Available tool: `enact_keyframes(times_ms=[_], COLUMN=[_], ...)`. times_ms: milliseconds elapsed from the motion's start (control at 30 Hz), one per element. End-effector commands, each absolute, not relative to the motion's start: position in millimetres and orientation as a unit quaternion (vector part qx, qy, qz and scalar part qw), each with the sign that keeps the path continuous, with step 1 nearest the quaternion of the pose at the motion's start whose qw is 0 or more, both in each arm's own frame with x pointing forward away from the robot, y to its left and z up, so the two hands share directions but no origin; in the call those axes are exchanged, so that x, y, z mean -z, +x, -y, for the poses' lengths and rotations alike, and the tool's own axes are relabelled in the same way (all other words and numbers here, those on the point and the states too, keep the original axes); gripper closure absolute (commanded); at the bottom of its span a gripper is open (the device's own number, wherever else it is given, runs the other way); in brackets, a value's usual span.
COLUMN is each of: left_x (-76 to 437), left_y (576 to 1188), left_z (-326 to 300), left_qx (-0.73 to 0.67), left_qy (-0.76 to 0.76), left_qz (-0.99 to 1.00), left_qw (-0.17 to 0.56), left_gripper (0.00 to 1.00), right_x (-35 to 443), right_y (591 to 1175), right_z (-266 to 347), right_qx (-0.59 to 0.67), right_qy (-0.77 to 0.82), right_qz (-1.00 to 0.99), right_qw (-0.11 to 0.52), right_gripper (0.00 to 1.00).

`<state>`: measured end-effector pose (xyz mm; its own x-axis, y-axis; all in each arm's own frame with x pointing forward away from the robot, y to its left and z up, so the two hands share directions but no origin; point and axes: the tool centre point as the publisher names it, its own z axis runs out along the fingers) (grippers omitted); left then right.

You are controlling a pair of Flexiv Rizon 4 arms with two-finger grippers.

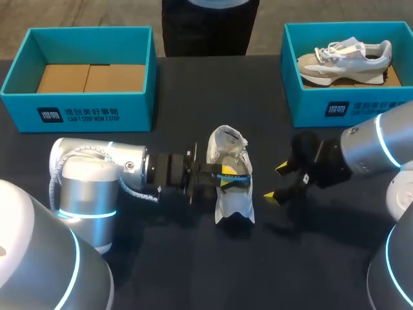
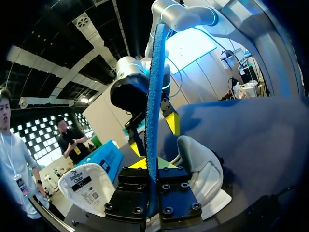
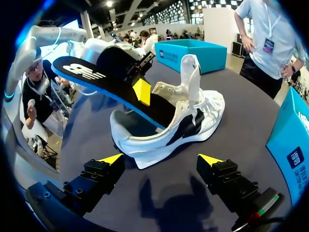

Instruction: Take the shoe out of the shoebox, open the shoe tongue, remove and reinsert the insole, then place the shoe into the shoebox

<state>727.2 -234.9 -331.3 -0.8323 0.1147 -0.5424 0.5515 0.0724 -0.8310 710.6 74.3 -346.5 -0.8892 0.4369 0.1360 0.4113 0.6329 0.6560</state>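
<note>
Two yellow-tipped fingers of the left gripper (image 1: 222,176) clamped on the black, blue-edged insole (image 3: 91,77), lower end hidden inside the white shoe (image 1: 232,206) at mid-table, only a thin blue edge on show from the left wrist, own fingertips mostly masked there by the finger blocks. Just right of the shoe, clear of it, the right gripper (image 3: 161,158) with tips spread wide and nothing between. Far left, an open teal shoebox (image 1: 84,113) with cardboard (image 1: 90,77) inside; far right, a matching teal box (image 1: 310,106) with a second shoe (image 1: 345,58), right end cut off.
</note>
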Motion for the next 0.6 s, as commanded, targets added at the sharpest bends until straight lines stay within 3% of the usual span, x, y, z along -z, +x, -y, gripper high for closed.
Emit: enact_keyframes(times_ms=[33,433,467,500,533,600], left_x=[340,346,344,342,340,336], left_y=[735,742,741,740,739,737], left_z=[243,240,240,240,240,240], left_qx=[0.637,0.625,0.626,0.629,0.631,0.634], left_qy=[0.235,0.219,0.219,0.219,0.218,0.217], left_qz=[-0.714,-0.729,-0.728,-0.726,-0.724,-0.721], left_qw=[0.169,0.171,0.172,0.174,0.174,0.177], left_gripper=[1.00,1.00,0.96,0.75,0.67,0.67], right_x=[348,348,348,347,347,347], right_y=[713,715,715,715,715,715], right_z=[-76,-76,-75,-75,-75,-75], right_qx=[-0.354,-0.349,-0.349,-0.349,-0.349,-0.350], right_qy=[0.236,0.238,0.238,0.238,0.238,0.238], right_qz=[-0.905,-0.906,-0.906,-0.906,-0.906,-0.906], right_qw=[0.017,0.018,0.019,0.019,0.019,0.020], right_gripper=[0.00,0.00,0.00,0.00,0.00,0.00])
